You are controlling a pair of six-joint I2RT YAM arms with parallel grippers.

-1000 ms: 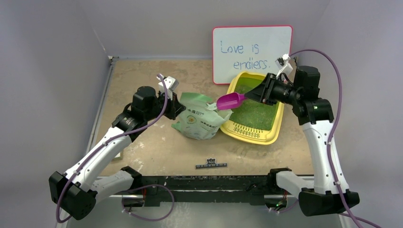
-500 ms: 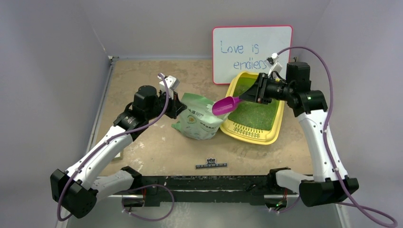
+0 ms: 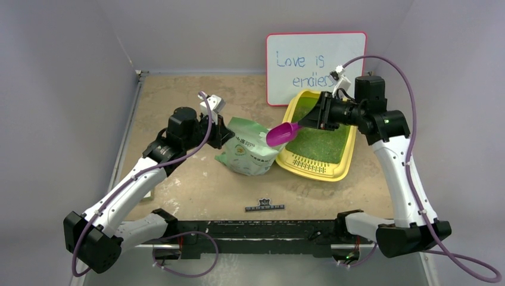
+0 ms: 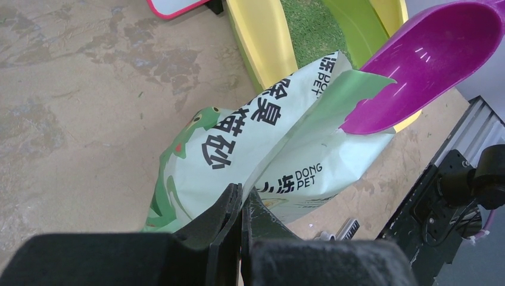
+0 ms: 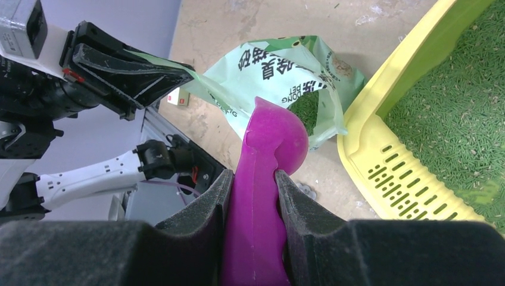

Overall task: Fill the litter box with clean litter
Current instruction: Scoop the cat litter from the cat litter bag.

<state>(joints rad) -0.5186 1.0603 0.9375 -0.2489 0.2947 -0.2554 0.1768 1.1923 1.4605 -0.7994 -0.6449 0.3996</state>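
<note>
The yellow litter box (image 3: 345,159) sits at the back right with green litter (image 3: 318,143) spread inside; it also shows in the right wrist view (image 5: 390,152), litter (image 5: 458,113). The pale green litter bag (image 3: 250,152) stands left of it. My left gripper (image 4: 243,196) is shut on the bag's top edge (image 4: 280,149), holding the mouth open. My right gripper (image 5: 255,179) is shut on the handle of the magenta scoop (image 5: 268,149), whose bowl (image 3: 280,134) hangs at the bag's mouth, tilted down. Some litter (image 5: 306,110) shows inside the bag.
A white red-framed board (image 3: 315,65) reading "Love is endless" leans against the back wall behind the tray. A small black label strip (image 3: 265,207) lies near the front edge. The enclosure walls stand close on both sides.
My right gripper has moved the scoop slightly left and down, at the bag's mouth. The left gripper and bag have stayed still.
</note>
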